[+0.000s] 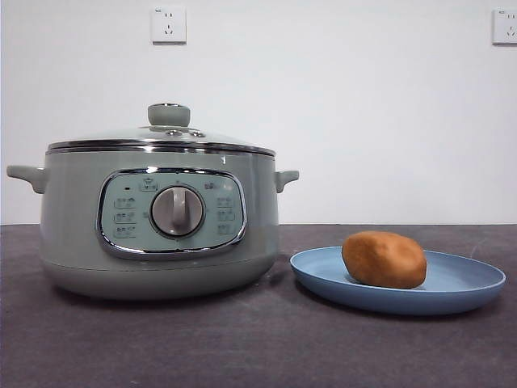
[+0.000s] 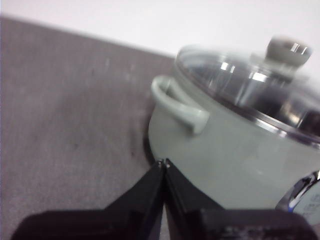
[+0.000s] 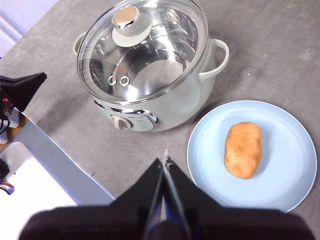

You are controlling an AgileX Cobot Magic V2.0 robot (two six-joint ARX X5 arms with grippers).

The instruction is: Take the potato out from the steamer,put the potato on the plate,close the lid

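Seen from above on the grey desk (image 3: 280, 45): steamer (image 3: 165, 107) at eleven o'clock with glass lid (image 3: 145, 50) seated on it, potato (image 3: 243, 150) lying near the middle of the blue plate (image 3: 295, 165) at four o'clock, right gripper (image 3: 164, 165) at six, jaws pressed together, empty.

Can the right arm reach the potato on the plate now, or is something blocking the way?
Probably yes. The potato lies uncovered on the plate, beside the closed steamer; nothing stands between it and the right claw, which is shut and must open first.
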